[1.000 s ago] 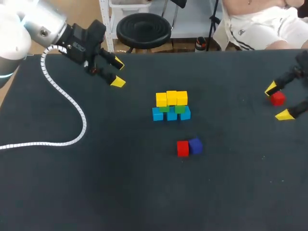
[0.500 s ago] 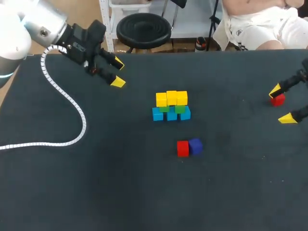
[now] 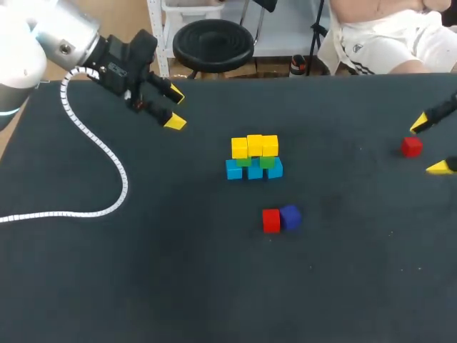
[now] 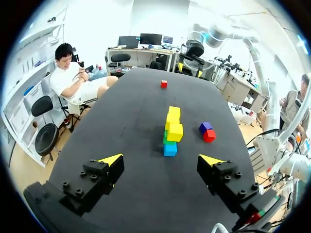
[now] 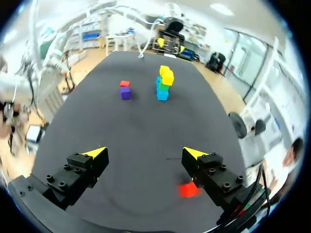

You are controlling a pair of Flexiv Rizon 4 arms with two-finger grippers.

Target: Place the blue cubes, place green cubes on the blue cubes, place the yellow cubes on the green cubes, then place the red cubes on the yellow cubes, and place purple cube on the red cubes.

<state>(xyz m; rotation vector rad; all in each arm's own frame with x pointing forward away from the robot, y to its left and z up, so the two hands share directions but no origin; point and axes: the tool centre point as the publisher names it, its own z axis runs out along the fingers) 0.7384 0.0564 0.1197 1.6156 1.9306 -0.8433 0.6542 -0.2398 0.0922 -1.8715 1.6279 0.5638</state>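
Left jaws: spread, empty, over the worktop's (image 3: 143, 271) back-left.
Right jaws: spread, empty; loose red cube (image 3: 410, 147) just beside, not touching.
Stack (image 3: 254, 158): blue, green, yellow layers, worktop centre.
Second red cube (image 3: 270, 221): touching purple cube (image 3: 290, 216).

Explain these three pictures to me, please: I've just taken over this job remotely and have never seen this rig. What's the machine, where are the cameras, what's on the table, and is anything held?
Two robot arms work at one black table. The head view looks down from above. The left arm enters at that view's left, and the left jaws are open and empty. The right jaws, also open and empty, are at the right edge, close to a loose red cube.

Each round picture comes from a camera on one wrist, looking out along that arm's jaws.

Mid-table, blue cubes carry green cubes, with yellow cubes on top. Nearer the robot, a second red cube and a purple cube lie touching. Nothing is held.
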